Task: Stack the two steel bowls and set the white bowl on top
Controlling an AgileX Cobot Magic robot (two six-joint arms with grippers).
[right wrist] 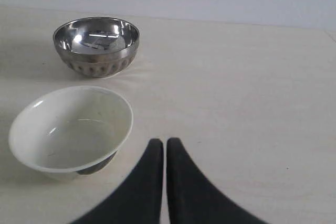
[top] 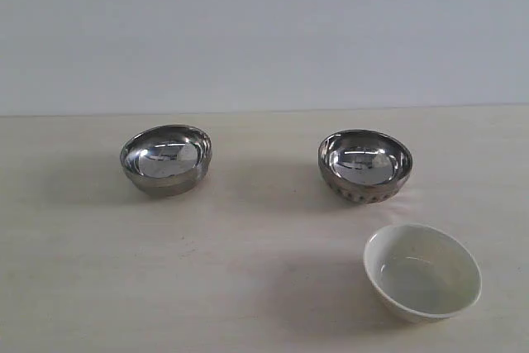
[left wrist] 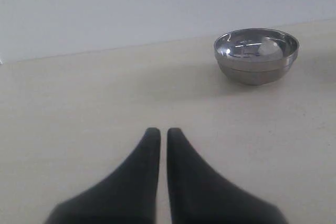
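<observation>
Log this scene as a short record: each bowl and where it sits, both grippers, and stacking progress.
plain steel bowl: mouth up, left side of the table, standing alone
dimpled steel bowl: mouth up, right of centre, touching nothing
white bowl: mouth up, empty, in front of the dimpled steel bowl in the exterior view, apart from it
left gripper: shut, holding nothing, over bare table
right gripper: shut, holding nothing, beside the white bowl
stacking: not begun; all three bowls are separate
</observation>
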